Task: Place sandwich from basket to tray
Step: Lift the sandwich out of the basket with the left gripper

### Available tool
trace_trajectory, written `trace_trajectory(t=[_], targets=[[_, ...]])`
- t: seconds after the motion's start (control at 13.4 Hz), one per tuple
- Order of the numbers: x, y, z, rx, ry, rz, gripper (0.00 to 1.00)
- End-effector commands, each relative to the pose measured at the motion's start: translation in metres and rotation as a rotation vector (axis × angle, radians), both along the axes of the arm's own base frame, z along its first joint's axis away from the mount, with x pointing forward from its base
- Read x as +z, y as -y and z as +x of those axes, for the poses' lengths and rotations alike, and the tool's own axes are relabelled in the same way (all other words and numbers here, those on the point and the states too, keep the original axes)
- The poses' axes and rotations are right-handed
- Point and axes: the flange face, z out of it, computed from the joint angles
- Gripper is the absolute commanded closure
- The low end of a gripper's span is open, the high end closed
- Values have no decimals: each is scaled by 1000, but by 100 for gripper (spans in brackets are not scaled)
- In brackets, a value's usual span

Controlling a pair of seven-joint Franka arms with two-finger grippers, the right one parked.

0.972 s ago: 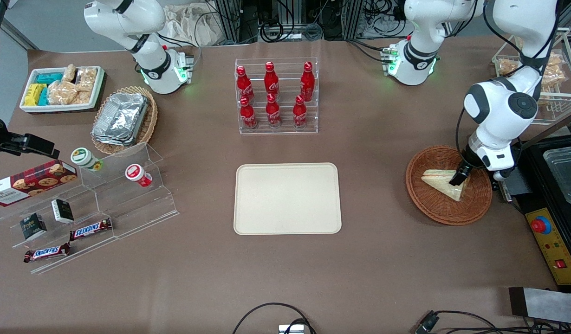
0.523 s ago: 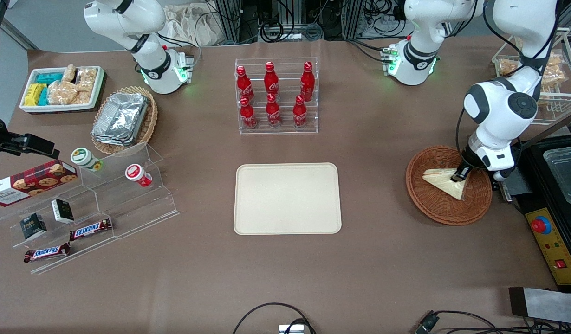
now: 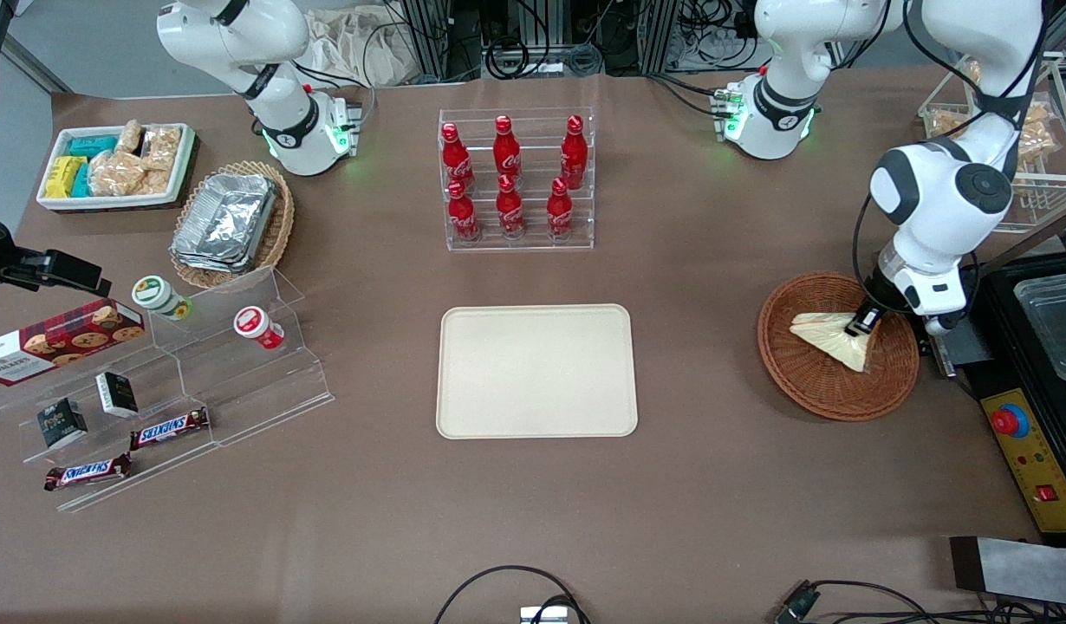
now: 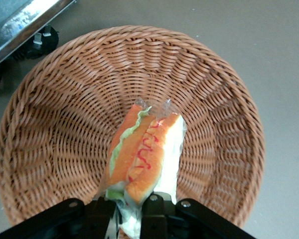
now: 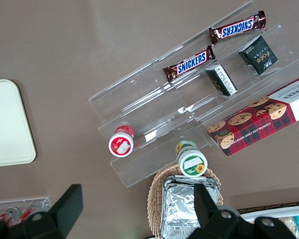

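The wrapped triangular sandwich (image 3: 832,337) lies in the reddish-brown wicker basket (image 3: 802,381) at the working arm's end of the table. My left gripper (image 3: 862,327) is shut on a corner of the sandwich. In the left wrist view the sandwich (image 4: 144,157) shows its orange and green filling, pinched between the black fingers (image 4: 157,211) of the gripper (image 4: 131,214), with the basket (image 4: 55,124) underneath. The cream tray (image 3: 536,370) lies bare at the table's middle.
A clear rack of red bottles (image 3: 516,178) stands farther from the front camera than the tray. A black unit with a red button (image 3: 1010,421) sits beside the basket. A stepped acrylic shelf with snacks (image 3: 165,381) lies toward the parked arm's end.
The gripper has closed on the sandwich; the sandwich still lies in the basket.
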Motion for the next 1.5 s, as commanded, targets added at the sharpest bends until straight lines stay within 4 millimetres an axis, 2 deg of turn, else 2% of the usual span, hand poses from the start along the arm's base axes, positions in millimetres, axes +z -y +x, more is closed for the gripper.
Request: trace_trajectory(t=[0.0, 0.15, 0.3, 0.52, 0.67, 0.82, 0.9, 1.2, 1.42], targets=[[47, 14, -4, -92, -12, -1, 100], [73, 29, -5, -156, -38, -1, 100], [95, 64, 0, -238, -81, 5, 100], [135, 100, 9, -371, -125, 34, 100], [158, 135, 13, -451, -132, 46, 99], [168, 167, 12, -515, -113, 59, 98], [168, 178, 14, -540, -112, 59, 96], [183, 225, 20, -611, -88, 55, 98], [180, 270, 19, -707, -80, 68, 98]])
